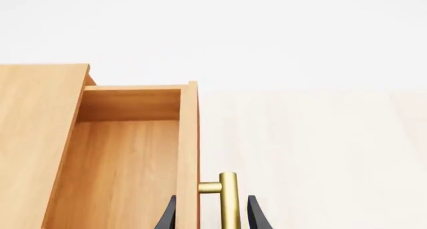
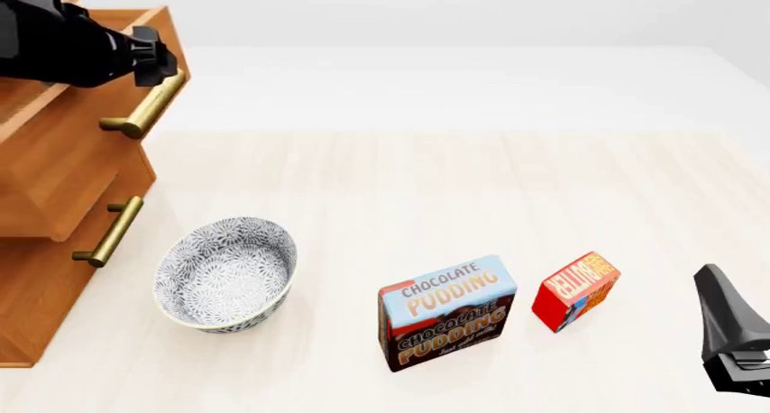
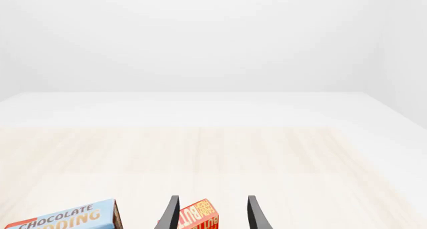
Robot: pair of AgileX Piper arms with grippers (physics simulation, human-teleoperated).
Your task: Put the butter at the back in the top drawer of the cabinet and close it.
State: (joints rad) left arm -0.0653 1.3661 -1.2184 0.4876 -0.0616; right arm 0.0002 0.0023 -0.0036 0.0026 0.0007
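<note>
The butter [image 2: 575,291], a small red box with an orange top, stands on the table right of the pudding box, and it also shows low in the right wrist view [image 3: 199,215]. My right gripper [image 2: 726,309] hovers open to its right, apart from it. The cabinet [image 2: 36,296] stands at the far left. Its top drawer [image 2: 72,147] is pulled out, and its inside [image 1: 127,164] shows bare wood. My left gripper [image 2: 151,57] is at the brass handle [image 1: 229,201], open, with its black fingers [image 1: 256,214] on either side of the handle and the drawer front.
A brown-and-blue Chocolate Pudding box [image 2: 448,312] stands left of the butter. A patterned bowl [image 2: 226,271] sits near the cabinet. The lower drawer handle [image 2: 108,233] juts out below the top one.
</note>
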